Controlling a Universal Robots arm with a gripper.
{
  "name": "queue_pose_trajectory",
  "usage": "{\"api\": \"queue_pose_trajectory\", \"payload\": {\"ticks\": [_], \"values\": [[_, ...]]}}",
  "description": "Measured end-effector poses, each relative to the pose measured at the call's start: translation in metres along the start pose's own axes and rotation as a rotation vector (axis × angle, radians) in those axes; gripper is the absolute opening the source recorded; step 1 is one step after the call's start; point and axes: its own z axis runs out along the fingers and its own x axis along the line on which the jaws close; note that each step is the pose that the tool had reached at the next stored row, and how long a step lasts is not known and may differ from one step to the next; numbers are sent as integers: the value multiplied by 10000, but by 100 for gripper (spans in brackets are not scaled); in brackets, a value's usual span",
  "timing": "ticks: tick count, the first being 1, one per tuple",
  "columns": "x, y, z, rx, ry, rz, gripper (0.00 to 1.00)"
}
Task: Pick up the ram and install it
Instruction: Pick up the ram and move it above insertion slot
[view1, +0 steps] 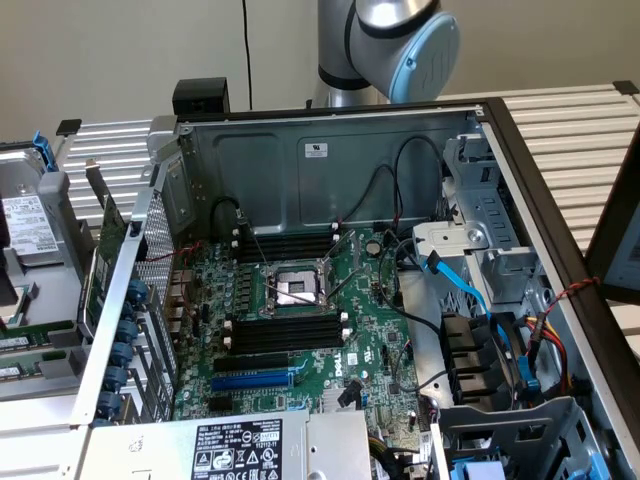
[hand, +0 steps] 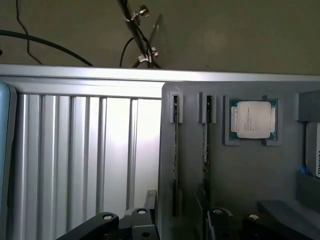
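The tool hangs open and empty at the near end of the ram, which stands on edge in the tray, its length running straight away toward the tray's far edge.

An open computer case lies on the ribbed metal counter, its green motherboard facing up with a bare processor socket at the middle and a blue slot nearer the camera. Blue cables run on the exterior view's right. A processor chip sits in a grey tray
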Motion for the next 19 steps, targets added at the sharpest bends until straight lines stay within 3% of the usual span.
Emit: {"api": "queue_pose_trajectory", "payload": {"ticks": [19], "values": [[-56,40,338,-2,-33,79,42]]}}
